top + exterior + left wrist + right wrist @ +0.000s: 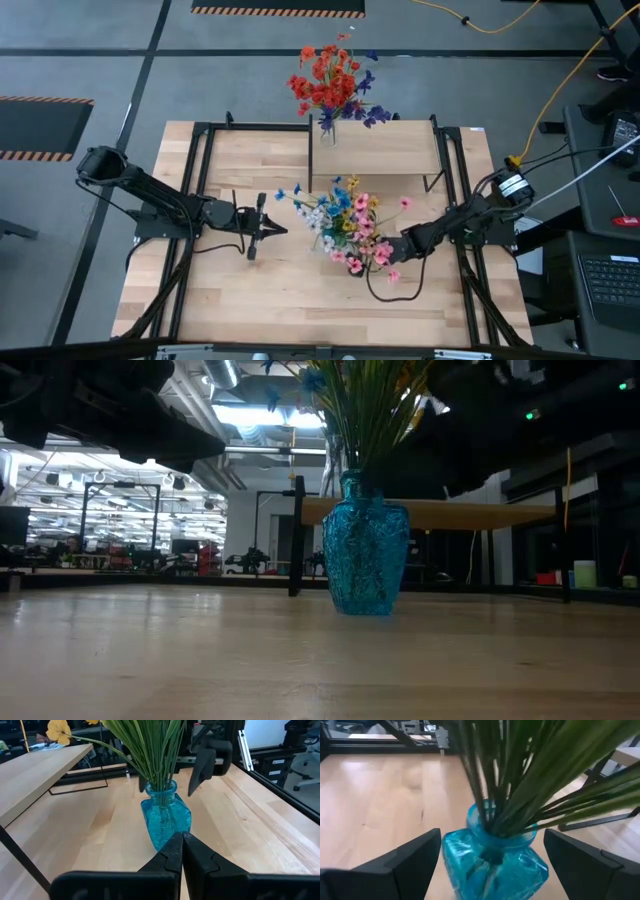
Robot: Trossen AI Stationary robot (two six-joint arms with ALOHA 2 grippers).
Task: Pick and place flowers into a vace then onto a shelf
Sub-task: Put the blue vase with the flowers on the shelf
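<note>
in the middle of the light-wood counter [260, 300], the right pincer [490, 862] stands spread wide with a finger on either side of the blue textured glass vase [366, 555], gripping nothing yet. close squarely on the body below the neck, lift straight, and clear the edge of the light-wood shelf on black legs [380, 148]. the left pincer [182, 851] waits shut and empty just beside. the many-coloured artificial flowers [345, 225] fan from the vase's mouth on thin green stalks.

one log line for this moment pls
right gripper: open, astride blue vase | left gripper: shut, waiting beside vase | flowers: in vase on table | shelf: second, red bouquet
</note>
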